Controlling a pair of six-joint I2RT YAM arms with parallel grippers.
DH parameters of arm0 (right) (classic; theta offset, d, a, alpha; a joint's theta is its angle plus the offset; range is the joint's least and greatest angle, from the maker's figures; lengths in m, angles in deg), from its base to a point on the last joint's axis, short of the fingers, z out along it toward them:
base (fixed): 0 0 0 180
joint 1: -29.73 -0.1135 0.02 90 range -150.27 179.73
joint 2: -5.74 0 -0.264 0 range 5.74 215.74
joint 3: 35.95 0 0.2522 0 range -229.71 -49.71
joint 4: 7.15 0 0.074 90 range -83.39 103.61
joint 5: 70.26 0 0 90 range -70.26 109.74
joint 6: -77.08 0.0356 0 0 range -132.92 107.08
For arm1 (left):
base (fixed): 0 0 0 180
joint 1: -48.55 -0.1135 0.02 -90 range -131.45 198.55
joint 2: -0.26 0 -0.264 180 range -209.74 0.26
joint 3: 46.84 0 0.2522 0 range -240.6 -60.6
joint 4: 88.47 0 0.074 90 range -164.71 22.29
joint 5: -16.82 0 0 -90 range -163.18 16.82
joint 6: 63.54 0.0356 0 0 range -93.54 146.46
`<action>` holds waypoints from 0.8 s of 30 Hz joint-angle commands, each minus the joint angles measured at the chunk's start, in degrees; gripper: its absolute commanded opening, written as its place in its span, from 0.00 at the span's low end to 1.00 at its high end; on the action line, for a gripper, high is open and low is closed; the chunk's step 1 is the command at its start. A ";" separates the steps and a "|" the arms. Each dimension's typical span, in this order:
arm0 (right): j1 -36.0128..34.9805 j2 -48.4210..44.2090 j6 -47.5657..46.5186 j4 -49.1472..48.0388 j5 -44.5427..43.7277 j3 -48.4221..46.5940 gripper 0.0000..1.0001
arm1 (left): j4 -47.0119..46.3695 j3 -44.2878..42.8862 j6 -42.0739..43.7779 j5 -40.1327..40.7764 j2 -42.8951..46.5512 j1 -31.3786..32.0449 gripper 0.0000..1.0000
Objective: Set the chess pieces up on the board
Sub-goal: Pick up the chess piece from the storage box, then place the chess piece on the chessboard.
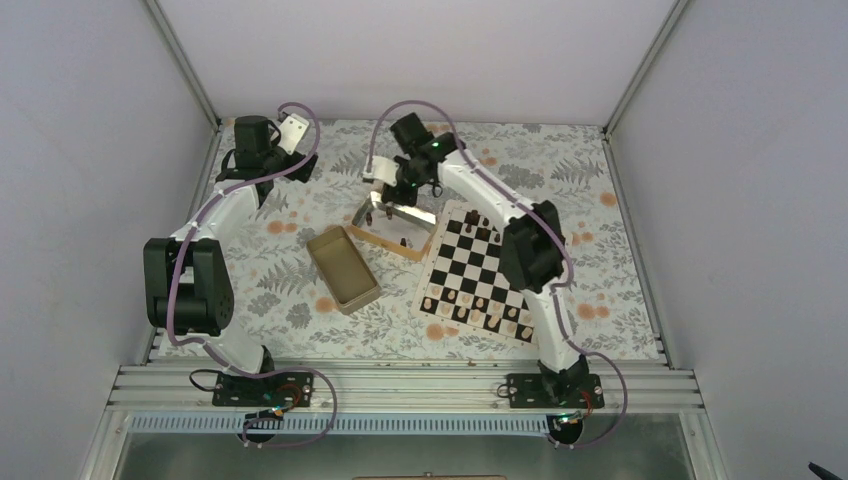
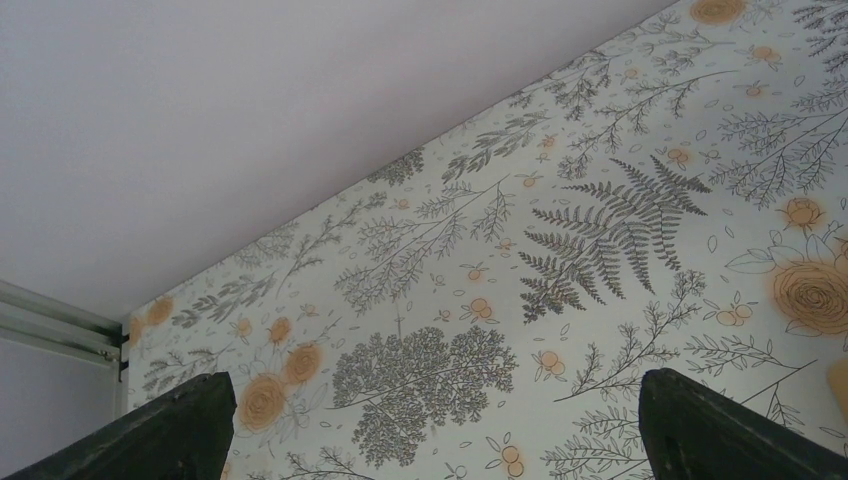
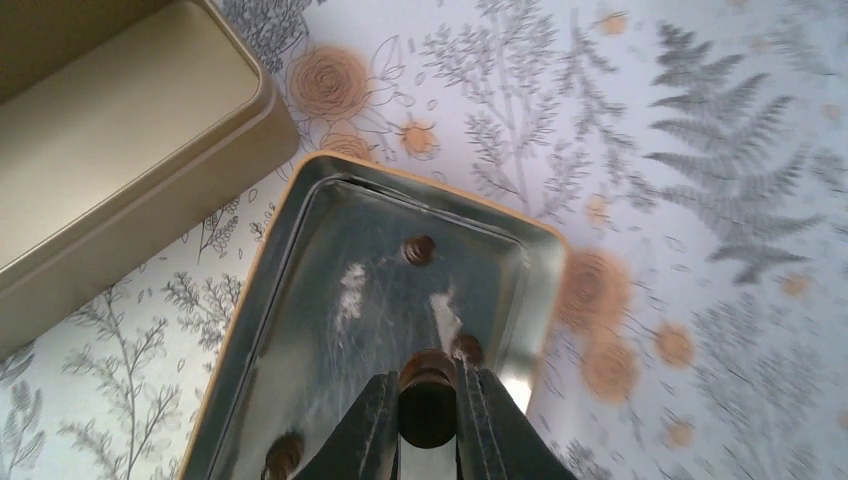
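So the right gripper (image 3: pixel 428 398) is clamped on a dark chess piece (image 3: pixel 427 368) lifted above the open tin (image 3: pixel 300 230), mid-table toward the far edge, with the board (image 1: pixel 470 265) just to the right. The left gripper (image 2: pixel 440 410) gapes wide by the far-left corner of the table (image 1: pixel 600 230).

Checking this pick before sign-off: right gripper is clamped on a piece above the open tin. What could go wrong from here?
1. The right gripper holds the chess piece only at its fingertips; it might tilt or slip on the way.
2. A neighbouring piece sits in the tin below the fingers and could get knocked if this one drops.
3. The tin wall is below the piece; a dip on the way might catch it.
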 commanded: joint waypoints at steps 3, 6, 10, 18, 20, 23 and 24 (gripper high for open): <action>5.53 -6.25 2.45 1.65 5.45 3.87 0.13 | 0.40 -0.52 -0.19 -1.18 1.99 -0.20 1.00; 8.89 -8.04 2.75 0.45 5.44 7.03 0.13 | 0.42 -0.49 -0.27 -1.30 2.00 -0.18 1.00; 13.80 -9.77 3.12 -2.25 5.05 12.90 0.13 | 0.35 -0.55 -0.43 -1.47 1.89 -0.18 1.00; 19.17 -11.67 3.12 -7.29 3.74 22.88 0.13 | 0.57 -0.91 -0.71 -1.75 1.57 -0.05 1.00; 19.61 -11.35 2.84 -8.17 3.19 24.16 0.14 | 0.67 -0.93 -0.71 -1.75 1.51 0.08 1.00; 20.27 -10.63 2.70 -9.05 3.18 24.62 0.14 | 0.74 -0.93 -0.71 -1.67 1.76 0.04 1.00; 20.45 -10.23 2.73 -9.08 3.10 24.39 0.14 | 0.82 -1.01 -0.78 -1.67 1.81 0.03 1.00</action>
